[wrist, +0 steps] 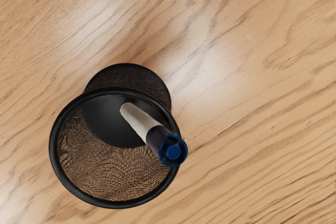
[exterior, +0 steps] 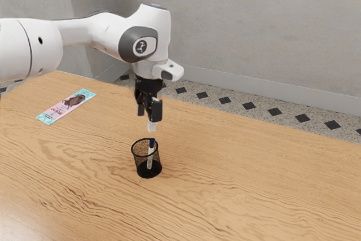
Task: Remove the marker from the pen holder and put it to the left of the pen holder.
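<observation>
The fingers (exterior: 149,115) point down above the pen holder (exterior: 139,163), apart from it and from the marker (exterior: 150,157). They stand open with a gap between them, though the slanted angle leaves the exact spread uncertain, and neither has hold of the marker. A small pale piece (exterior: 152,126) shows just under them; I cannot tell what it is. The marker is inside the holder, its blue end up and rising slightly over the rim, its white body running down toward the dark base. It leans a little, the blue end nearer the exterior view's right than the lower end. In the wrist view, the blue end overlaps the rim; whether they touch, I cannot tell. The holder, black and mesh-sided, stands upright on the wood-grained counter (exterior: 242,179). Well apart from it, toward the exterior view's left, a pink and light blue packet (exterior: 66,106) with a brown picture lies flat. The white arm (exterior: 110,31) reaches in from that same side. Beyond the counter are a speckled floor (exterior: 259,114) with dark diamonds and a grey wall (exterior: 242,21).
</observation>
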You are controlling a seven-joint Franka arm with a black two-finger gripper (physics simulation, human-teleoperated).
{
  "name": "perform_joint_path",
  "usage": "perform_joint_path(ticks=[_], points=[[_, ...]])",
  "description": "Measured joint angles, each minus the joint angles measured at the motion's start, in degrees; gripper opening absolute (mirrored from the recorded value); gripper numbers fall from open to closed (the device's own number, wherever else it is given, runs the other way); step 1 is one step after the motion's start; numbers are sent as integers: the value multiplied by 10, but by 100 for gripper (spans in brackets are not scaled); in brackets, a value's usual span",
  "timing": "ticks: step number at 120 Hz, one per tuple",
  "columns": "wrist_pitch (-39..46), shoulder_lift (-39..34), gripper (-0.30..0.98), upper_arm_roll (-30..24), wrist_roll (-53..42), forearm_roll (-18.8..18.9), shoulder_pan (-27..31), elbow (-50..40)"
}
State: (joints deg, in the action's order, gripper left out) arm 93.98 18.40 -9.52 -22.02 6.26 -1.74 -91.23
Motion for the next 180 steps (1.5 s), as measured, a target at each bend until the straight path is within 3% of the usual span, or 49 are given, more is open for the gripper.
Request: perform_joint_path(ticks=[21,46,114,160,180], points=[[15,16,69,-7,-10,10,-1,-12],[39,33,69,-8,-19,50,-12,-35],[84,69,68,-5,-35,88,-29,-30],[87,66,12,-3,-39,98,-27,-31],[86,64,-1,-2,-39,97,-26,-31]])
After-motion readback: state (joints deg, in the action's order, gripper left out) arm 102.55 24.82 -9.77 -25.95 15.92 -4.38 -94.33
